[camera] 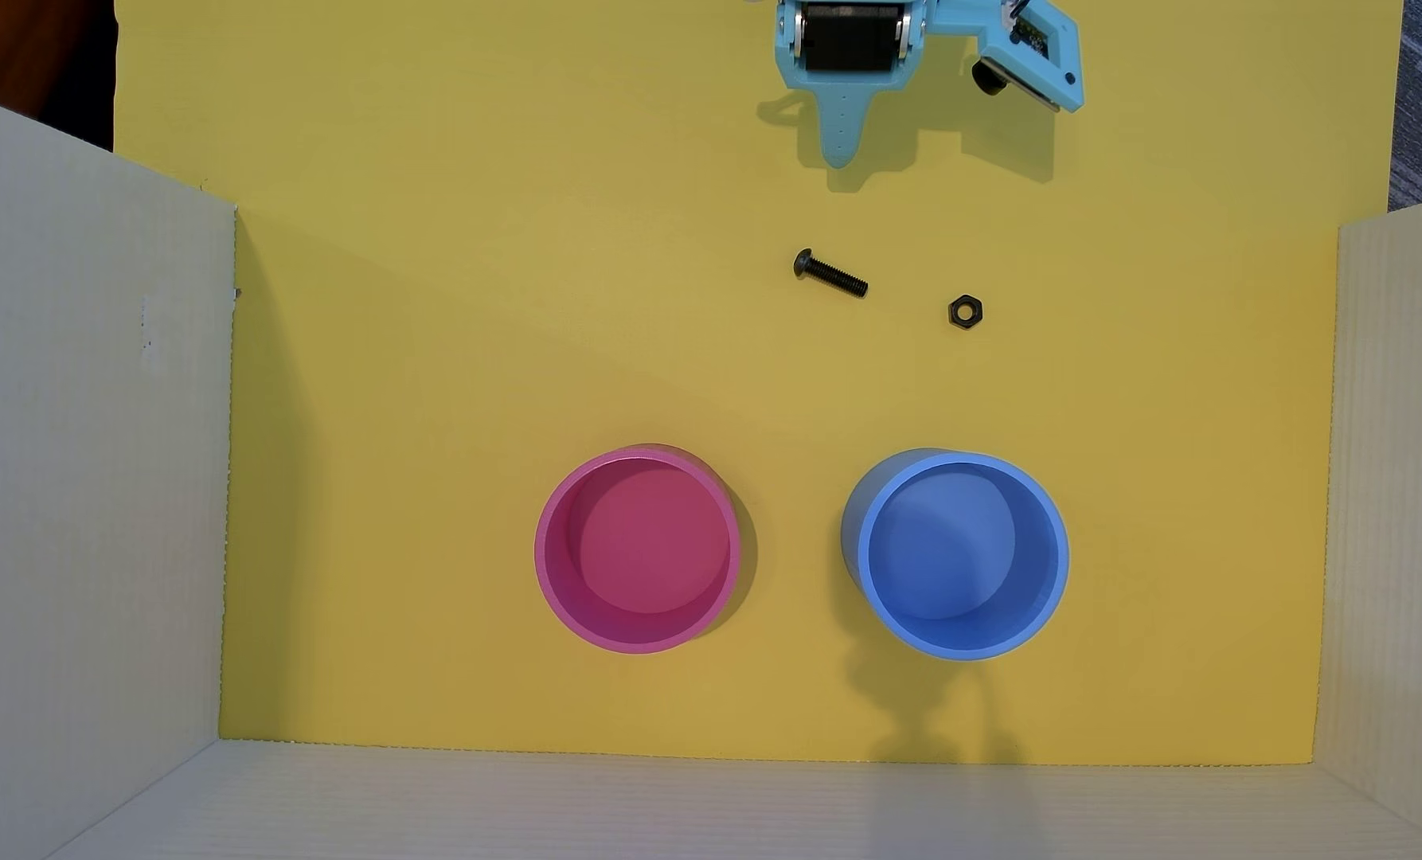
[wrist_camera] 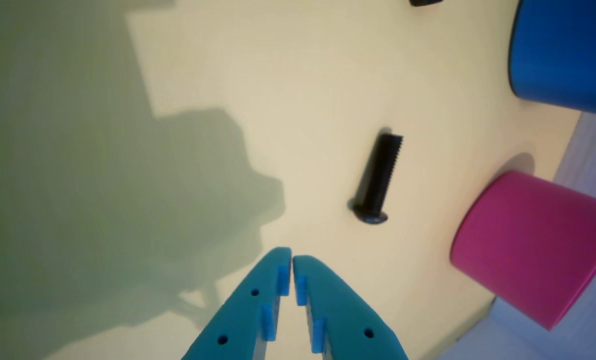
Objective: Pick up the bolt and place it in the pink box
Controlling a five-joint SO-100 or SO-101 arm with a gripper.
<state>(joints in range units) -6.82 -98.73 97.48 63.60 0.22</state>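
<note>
Jaws closed tip to tip w/ nothing between them, gripper (wrist_camera: 291,259) hovering just short of the bolt (camera: 830,274). Bolt lies flat on yellow counter (camera: 443,372), near the nut (camera: 965,312), well apart from pink box (camera: 638,550) & blue cup (camera: 957,554).

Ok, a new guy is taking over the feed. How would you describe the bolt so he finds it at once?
In the overhead view, start from the yellow mat with the pink cup and blue cup low down. Above them, below the gripper, lie two small black parts, apart. The bolt is the left one: long, threaded, round-headed, whereas the nut is a short hexagonal ring.
</note>
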